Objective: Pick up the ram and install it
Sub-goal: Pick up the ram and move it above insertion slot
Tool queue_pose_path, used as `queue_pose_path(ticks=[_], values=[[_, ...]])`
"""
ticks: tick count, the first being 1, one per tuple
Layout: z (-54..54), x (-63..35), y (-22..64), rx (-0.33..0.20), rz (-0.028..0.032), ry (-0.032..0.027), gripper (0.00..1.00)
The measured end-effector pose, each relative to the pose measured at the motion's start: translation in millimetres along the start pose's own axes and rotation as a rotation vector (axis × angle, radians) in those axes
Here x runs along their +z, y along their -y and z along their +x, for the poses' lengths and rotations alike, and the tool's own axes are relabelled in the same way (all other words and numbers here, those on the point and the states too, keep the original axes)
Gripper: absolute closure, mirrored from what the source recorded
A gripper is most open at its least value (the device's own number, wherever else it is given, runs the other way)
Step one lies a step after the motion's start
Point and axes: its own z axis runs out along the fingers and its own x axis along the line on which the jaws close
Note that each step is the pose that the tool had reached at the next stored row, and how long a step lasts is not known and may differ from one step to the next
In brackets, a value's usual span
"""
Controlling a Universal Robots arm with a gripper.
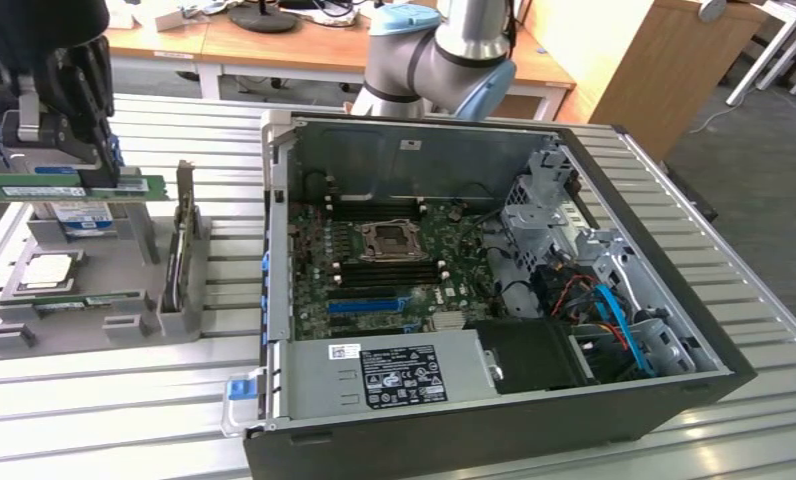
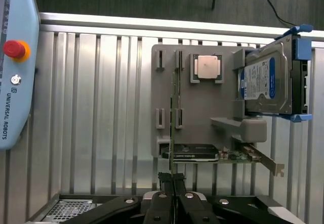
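My gripper (image 1: 94, 178) hangs at the exterior view's upper left, shut on the ram (image 1: 31, 188), a long green stick held level above the grey parts holder (image 1: 91, 330). In the wrist view the ram (image 2: 174, 133) appears edge-on as a thin line running out from between the black fingers (image 2: 163, 196), over the holder (image 2: 202, 107). A second green stick (image 1: 91, 300) lies in the holder's front slots. The open computer case (image 1: 638, 400) stands to the exterior view's right, its motherboard (image 1: 385, 290) exposed, with dark memory slots (image 1: 385, 268) below the processor socket (image 1: 389, 240).
The holder also carries a silver processor chip (image 2: 207, 66), a blue-labelled hard drive (image 2: 266, 80) and an upright expansion card (image 1: 181, 240). A teach pendant (image 2: 15, 62) lies on the slatted table. The arm's base (image 1: 438, 60) stands behind the case. Cables and drive cages (image 1: 598, 290) crowd the case's right side.
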Motion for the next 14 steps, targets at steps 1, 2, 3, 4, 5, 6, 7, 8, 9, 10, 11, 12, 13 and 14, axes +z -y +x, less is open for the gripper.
queue_pose_path(ticks=[1, 2, 3, 4, 5, 6, 7, 8, 9, 10, 11, 12, 13, 14], values=[[0.0, 0.0, 2.0, 0.000, 0.0000, 0.0000, 0.88], [0.1, -0.1, 4.1, 0.000, 0.0000, 0.0000, 0.88], [0.1, -0.1, 6.0, 0.000, 0.0000, 0.0001, 0.88], [0.2, -0.1, 8.1, 0.000, 0.0000, 0.0000, 0.88], [0.2, -0.1, 10.3, 0.000, 0.0000, 0.0000, 0.88], [0.2, -0.1, 12.5, 0.000, 0.0001, 0.0001, 0.88], [0.2, -0.2, 14.6, 0.000, 0.0000, 0.0000, 0.88], [0.2, -0.2, 16.6, 0.000, 0.0001, 0.0001, 0.88], [0.3, -0.2, 18.9, 0.000, 0.0000, 0.0000, 0.88], [0.3, -0.3, 21.0, 0.000, 0.0000, 0.0000, 0.88], [0.4, -0.3, 23.1, 0.000, 0.0000, 0.0000, 0.88], [0.4, -0.4, 25.2, 0.000, 0.0000, 0.0000, 0.88], [0.4, -0.4, 27.4, 0.000, 0.0000, 0.0000, 0.88], [0.5, -0.4, 29.6, 0.000, 0.0000, 0.0000, 0.88]])
